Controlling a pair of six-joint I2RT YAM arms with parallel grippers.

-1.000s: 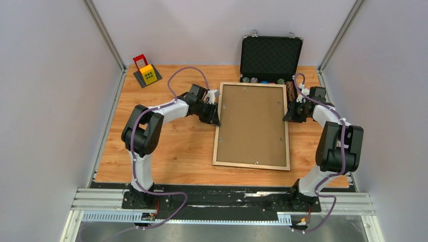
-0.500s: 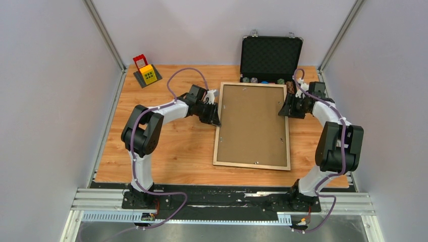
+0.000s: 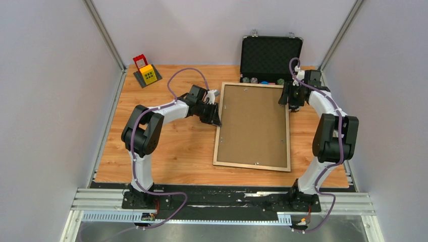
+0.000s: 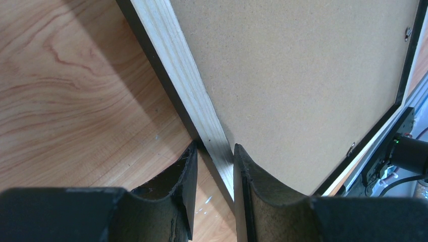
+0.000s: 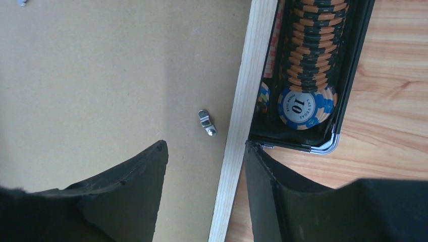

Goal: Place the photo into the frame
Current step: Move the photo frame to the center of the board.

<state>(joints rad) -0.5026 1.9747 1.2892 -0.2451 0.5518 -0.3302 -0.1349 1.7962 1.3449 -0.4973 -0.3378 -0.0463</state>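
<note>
Pale grey walls (image 3: 55,101) close in three sides of a wooden table (image 3: 166,146), seen from above and behind the two arms. Right of the middle is the frame (image 3: 217,137), tilted with its far end raised, its pale wood face up, its long sides running away from the arms, and a plain brown backing board (image 3: 252,121) filling it. The left gripper (image 3: 216,113) meets the frame's left rail partway along, while the right gripper (image 3: 285,101) sits at the right rail near the far corner. Partly under the frame's far end stands a black chip case (image 3: 271,55), lid raised. A small red and yellow toy (image 3: 146,73) sits well apart at the far left corner. From the left wrist, the two dark fingers (image 4: 186,191) stand close together on either side of the pale rail (image 4: 186,85), one against its black outer edge over the table, the other over the board's edge, pinching the rail between them. From the right wrist, the jaws stand wide and hold nothing: one finger (image 5: 126,191) hangs over the brown board, the other over the table just outside the rail. A small metal turn clip (image 5: 207,122) lies on the board between them. Stacked chips (image 5: 305,106) in the case lie right beside the rail; whether the rail rests on the case, I cannot tell.
</note>
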